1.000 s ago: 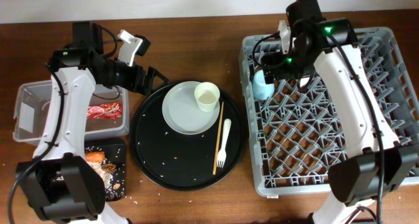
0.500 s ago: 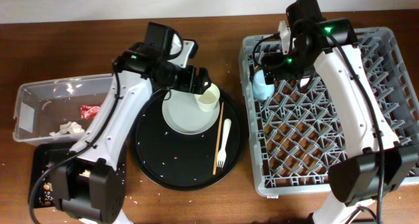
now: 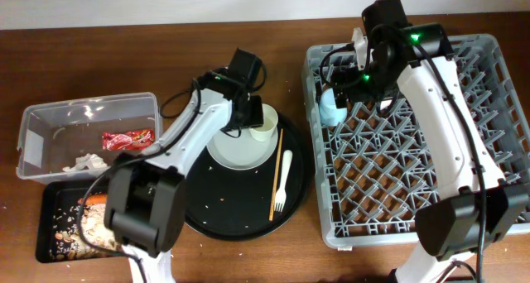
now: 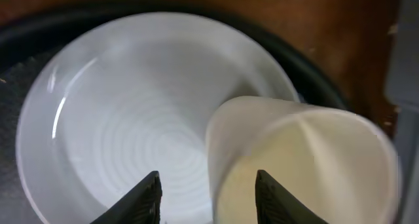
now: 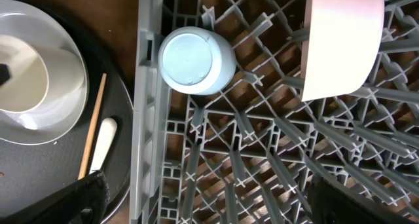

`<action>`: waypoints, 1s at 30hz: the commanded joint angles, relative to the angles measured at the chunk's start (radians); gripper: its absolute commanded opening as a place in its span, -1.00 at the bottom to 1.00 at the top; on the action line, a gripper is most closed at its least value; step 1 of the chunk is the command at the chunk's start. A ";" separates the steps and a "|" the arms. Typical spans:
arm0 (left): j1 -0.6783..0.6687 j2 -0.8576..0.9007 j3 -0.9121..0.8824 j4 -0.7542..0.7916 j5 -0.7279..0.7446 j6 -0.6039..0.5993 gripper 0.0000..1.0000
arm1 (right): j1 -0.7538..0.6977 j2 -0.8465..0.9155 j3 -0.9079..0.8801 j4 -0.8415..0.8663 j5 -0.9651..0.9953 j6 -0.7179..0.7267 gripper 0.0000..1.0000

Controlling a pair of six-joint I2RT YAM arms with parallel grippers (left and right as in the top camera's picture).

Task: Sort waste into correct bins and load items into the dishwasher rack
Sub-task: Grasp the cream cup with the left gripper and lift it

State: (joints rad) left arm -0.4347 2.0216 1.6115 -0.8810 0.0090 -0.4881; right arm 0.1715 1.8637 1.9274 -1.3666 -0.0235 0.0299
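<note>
A cream cup (image 3: 263, 122) stands upright on the pale plate (image 3: 230, 144) in the round black tray. My left gripper (image 3: 252, 117) is down at it. In the left wrist view the gripper (image 4: 209, 201) straddles the wall of the cup (image 4: 308, 165), one finger inside and one outside over the plate (image 4: 131, 112), with gaps on both sides. My right gripper (image 5: 216, 204) hangs wide open and empty over the dishwasher rack (image 3: 414, 184). In the rack a light blue cup (image 5: 196, 60) sits upside down, and a pinkish-white bowl (image 5: 340, 40) rests to its right.
Wooden chopsticks (image 3: 277, 171) and a white fork (image 3: 282, 179) lie on the round black tray (image 3: 199, 204). At the left, the clear tub (image 3: 33, 142) holds a red wrapper (image 3: 126, 139) and tissue (image 3: 87, 161). In front of the tub is the black rectangular tray (image 3: 50, 225) with food scraps.
My left arm has swung from over the clear tub across to the plate, and its jaws have narrowed around the cream cup's wall. The right arm has not moved.
</note>
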 commanded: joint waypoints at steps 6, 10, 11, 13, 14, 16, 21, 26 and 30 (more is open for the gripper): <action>0.014 0.024 -0.006 -0.003 0.003 -0.020 -0.98 | 0.004 -0.008 0.008 -0.003 -0.002 0.009 0.97; 0.050 0.007 0.019 -0.040 0.014 -0.020 -0.99 | 0.004 -0.008 0.008 -0.010 -0.003 0.009 0.97; 0.064 -0.006 0.030 -0.054 0.018 -0.020 -0.99 | 0.004 -0.008 0.008 -0.019 -0.010 0.009 0.97; 0.146 -0.078 0.075 -0.117 0.080 -0.017 -1.00 | 0.004 -0.008 0.008 -0.033 -0.010 0.009 0.97; 0.185 -0.113 0.086 -0.131 0.133 0.023 -1.00 | 0.004 -0.008 0.008 -0.036 -0.010 0.009 0.97; 0.261 -0.184 0.088 -0.123 0.350 0.274 -1.00 | 0.004 -0.008 0.008 -0.037 -0.021 0.009 0.97; 0.457 -0.299 0.087 -0.193 1.034 0.719 -0.88 | 0.005 -0.008 0.008 -0.041 -0.470 -0.131 0.97; 0.521 -0.288 0.049 -0.264 1.347 0.956 -1.00 | 0.005 -0.008 0.008 -0.068 -1.094 -0.439 0.98; 0.512 -0.281 -0.031 -0.215 1.456 1.022 -1.00 | 0.006 -0.008 0.006 -0.030 -1.155 -0.449 0.97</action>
State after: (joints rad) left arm 0.0837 1.7279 1.6211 -1.1217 1.3430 0.4545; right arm 0.1719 1.8637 1.9274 -1.4189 -1.0439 -0.3756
